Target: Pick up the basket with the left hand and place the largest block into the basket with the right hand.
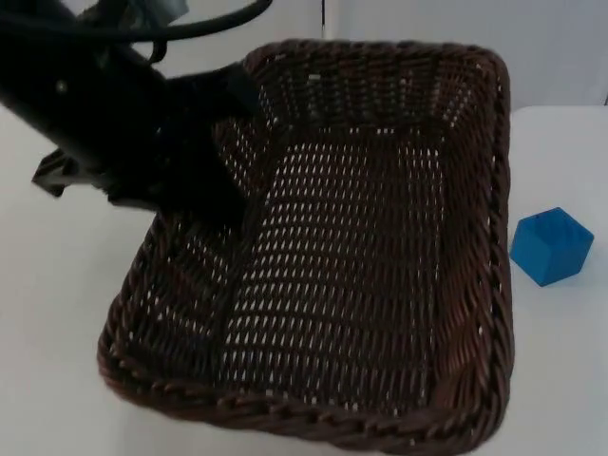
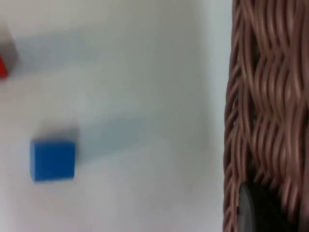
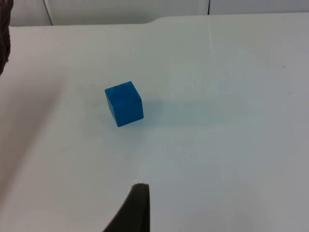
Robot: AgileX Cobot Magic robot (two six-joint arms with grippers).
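Wicker basket (image 1: 361, 256), dark brown and rectangular, is lifted and tilted in the top view, with its open inside facing the camera. Its left rim is clamped by the left gripper (image 1: 223, 142), whose black fingers are closed on the weave at the upper left part of the basket. In the left wrist view the basket's rim (image 2: 263, 111) runs close alongside the lens, and one black fingertip (image 2: 256, 208) presses against the woven strands. Just beside the basket's right wall in the top view, a blue block (image 1: 552, 247) rests on the white table (image 1: 57, 285), apart from the basket. A different blue block appears in the left wrist view (image 2: 52, 159), with a sliver of a red object (image 2: 3, 66) well apart from it. In the right wrist view the blue block (image 3: 124, 103) sits alone on the table, untouched, with one dark fingertip of the right gripper (image 3: 135, 208) nearby; whether those fingers are open or closed cannot be told
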